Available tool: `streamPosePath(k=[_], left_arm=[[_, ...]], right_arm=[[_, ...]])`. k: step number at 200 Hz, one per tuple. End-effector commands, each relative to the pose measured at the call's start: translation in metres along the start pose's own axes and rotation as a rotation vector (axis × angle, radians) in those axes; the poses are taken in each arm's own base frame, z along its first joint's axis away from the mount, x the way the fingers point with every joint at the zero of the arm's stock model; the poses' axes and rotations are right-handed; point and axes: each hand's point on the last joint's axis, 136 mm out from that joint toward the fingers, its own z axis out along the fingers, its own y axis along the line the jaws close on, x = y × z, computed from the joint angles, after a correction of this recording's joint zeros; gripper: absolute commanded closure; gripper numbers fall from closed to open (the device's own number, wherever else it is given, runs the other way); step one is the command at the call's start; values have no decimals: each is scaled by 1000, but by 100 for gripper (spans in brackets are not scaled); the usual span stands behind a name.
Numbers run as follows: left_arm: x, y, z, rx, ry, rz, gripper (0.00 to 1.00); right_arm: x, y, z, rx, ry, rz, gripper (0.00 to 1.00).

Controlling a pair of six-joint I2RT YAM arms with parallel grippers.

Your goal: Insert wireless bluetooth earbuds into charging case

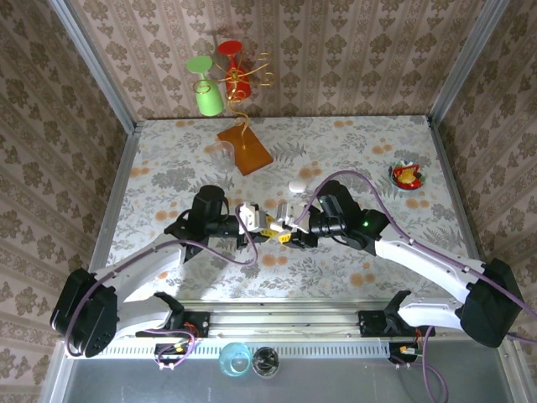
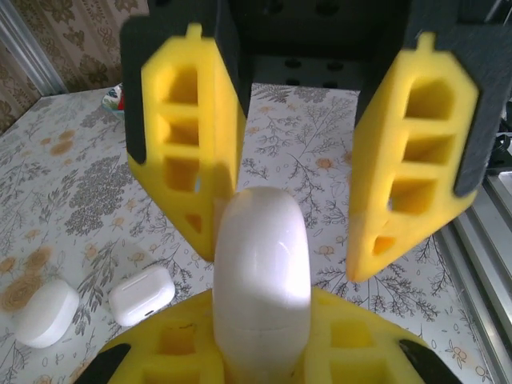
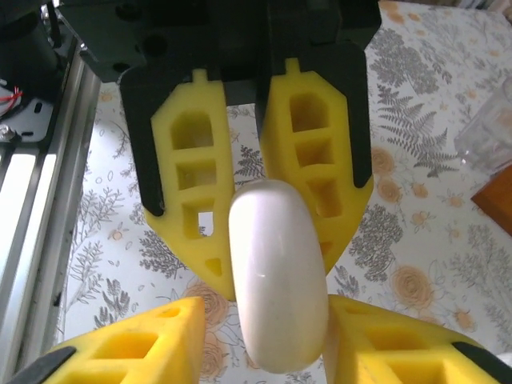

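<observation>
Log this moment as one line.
left gripper: shut on case | right gripper: open astride it | case: held off table | on table: two spare cases

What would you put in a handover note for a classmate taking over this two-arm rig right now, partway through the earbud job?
The left gripper is shut on the white case, holding it up off the table.
The right gripper is open, its fingers on either side of that case.
A pebble-shaped case and a squarer case lie side by side on the table.
Done: one case is picked up; it looks closed.
Left: open it, then seat the earbuds.
</observation>
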Motion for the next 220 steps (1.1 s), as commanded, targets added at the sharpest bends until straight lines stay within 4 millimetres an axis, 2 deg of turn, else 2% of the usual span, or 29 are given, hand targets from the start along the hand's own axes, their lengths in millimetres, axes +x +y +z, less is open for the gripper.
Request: streamPosePath(k=[1,22,40,45,61,75,85,107,117,138,156,191,197,220], left_arm=[[-10,-2,1,27,-21,40,100],[-8,-2,2,29,-16,35,100],[-5,-1,3,21,-9,32,98],[-5,0,3,16,-10,33,94],[-6,3,2,-8,-15,38,62],[-2,8,-2,-48,-9,17,51],[3,11,-7,-82,1,4,38],[17,14,-15,-159,34,-5,16],[22,16,-20,-198,49,-6,9],[33,19,-29,-278,83,5,2],[41,19,-34,-313,108,8,0],[52,17,-35,-320,147,-12,0],[53,16,-34,-315,153,-17,0],[60,13,-31,-290,162,-28,0]], right_arm=[[-12,-5,-2,18,-34,-39,69],[-12,-4,-2,15,-40,-31,79],[-9,-5,-1,24,-34,-21,80],[-8,-6,-1,28,-31,-15,80],[-6,-11,-1,55,-25,17,80],[-2,-24,-2,116,-32,102,80],[4,-35,-6,155,-40,189,80],[26,-56,-13,235,-45,426,82],[37,-62,-16,265,-49,538,82],[60,-72,-17,305,-36,812,84],[80,-69,-6,285,8,999,85],[100,-61,19,226,69,1188,83],[109,-59,29,206,96,1224,83],[120,-54,52,156,124,1299,84]])
